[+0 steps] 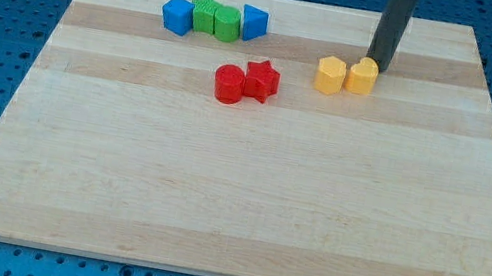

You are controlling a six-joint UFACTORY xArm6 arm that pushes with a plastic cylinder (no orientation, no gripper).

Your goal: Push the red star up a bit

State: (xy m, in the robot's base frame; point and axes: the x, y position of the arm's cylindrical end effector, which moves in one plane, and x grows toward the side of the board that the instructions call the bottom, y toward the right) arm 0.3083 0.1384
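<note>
The red star [261, 79] lies on the wooden board [244, 209], a little above the board's middle, touching a red round block [229, 84] on its left. My tip [379, 70] stands far to the star's right and slightly higher in the view. It is right behind the top edge of the right one of two yellow blocks [364, 76]. The other yellow block [330, 75] sits just left of that one.
A row of blocks lies near the board's top left: a blue block [177, 15], a green star [206, 15], a green block [228, 23] and a blue block [254, 23], all touching. A blue perforated table surrounds the board.
</note>
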